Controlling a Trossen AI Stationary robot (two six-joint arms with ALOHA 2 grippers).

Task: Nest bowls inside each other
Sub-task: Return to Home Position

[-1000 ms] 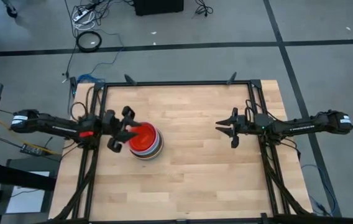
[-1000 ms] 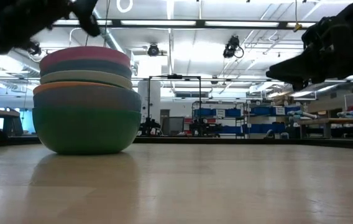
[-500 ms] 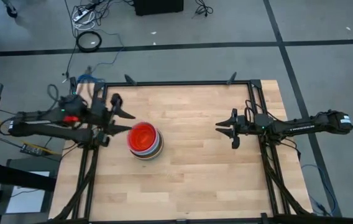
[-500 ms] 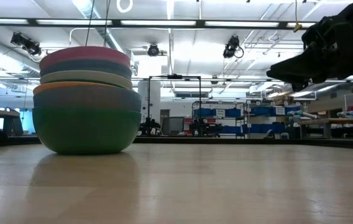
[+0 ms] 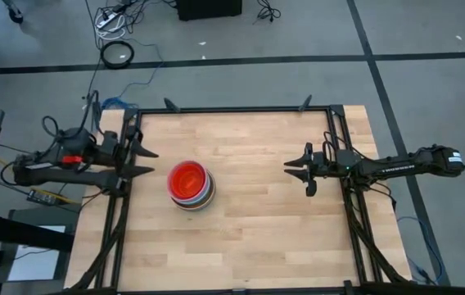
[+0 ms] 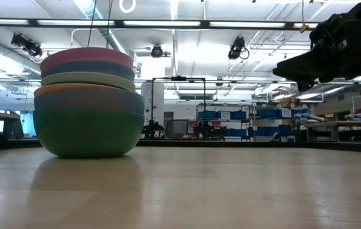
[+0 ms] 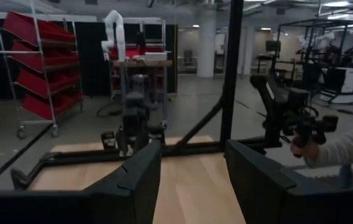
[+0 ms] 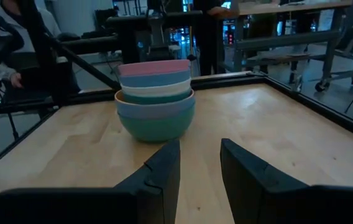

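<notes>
**Stack complete, arms at the edges.** Your bowls point(image 5: 191, 185) stood as one nested stack on the left half of the desk point(image 5: 249, 238). Each shell sat inside the one below, so only the rims showed as bands. Seen level across the wood, the bands ran pink at the top, then blue, a pale sage, orange and a muted blue, with a deep teal bowl carrying the lot. From overhead, the hollow of the uppermost bowl read red-orange. The walls were smooth, matte plastic, round and plain. The widest bowl was at the base, which is probably why the pile sat squat and level rather than leaning.

Your left claw point(image 5: 143, 161) hung at the desk's left edge, beside the black frame point(image 5: 232, 109). It was apart from the stack and pointed across the desk, with its two dark fingers partly open and nothing between them. Your right claw point(image 5: 292, 169) hung toward the right side, well apart from the bowls and facing them. Its fingers were parted by a moderate gap and were likewise empty.

No bowl lay apart from the stack in the overhead view, so the nesting looked finished. Both arms were level and clear of the pile, which suggested you were parking them where nothing could clip the rims. The desk itself was pale planked wood with a light sheen, and it threw a soft reflection of the teal bowl.
</notes>
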